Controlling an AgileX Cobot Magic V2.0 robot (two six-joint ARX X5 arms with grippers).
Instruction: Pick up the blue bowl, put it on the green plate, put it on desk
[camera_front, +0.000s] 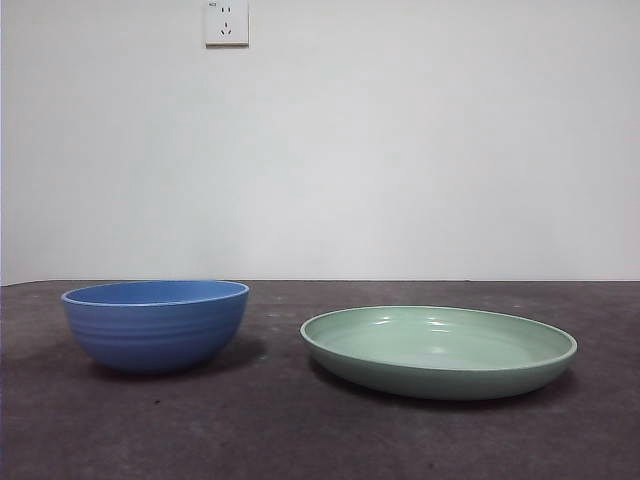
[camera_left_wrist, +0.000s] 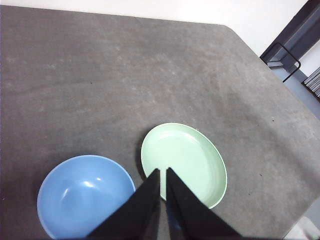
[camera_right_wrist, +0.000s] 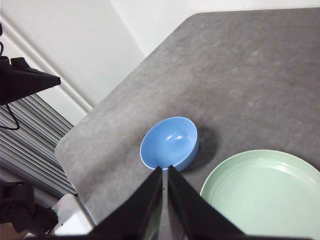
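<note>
Desk (camera_front: 320, 440): dark grey-brown, matte, mottled and lightly speckled; spans the full width of the front view. Wrist views show a chamfered corner at each far side.

Blue bowl (camera_front: 155, 325): upright on the desk, left side of the front view. Deep, faint horizontal ridges on the outer wall, lighter rim. Inside bare. Casts a soft shadow to its right.

Green plate (camera_front: 440, 350): pale mint, shallow, glossy inside, raised rim. Flat on the desk to the right of the bowl, near it but apart, a strip of bare desk between them. Inside bare.

Left gripper (camera_left_wrist: 163, 172): held high above the desk, over the gap between bowl (camera_left_wrist: 85, 196) and plate (camera_left_wrist: 184, 162); jaws pressed nearly together, only a thin slit between them, holding nothing.

Right gripper (camera_right_wrist: 165, 170): also high above the desk, over the bowl's (camera_right_wrist: 170, 142) near edge, plate (camera_right_wrist: 265, 192) alongside; jaws nearly closed, holding nothing.

Room: plain white wall (camera_front: 400, 140) behind the desk; white wall socket (camera_front: 226, 22) high on it, above the bowl. Neither arm appears in the front view.
</note>
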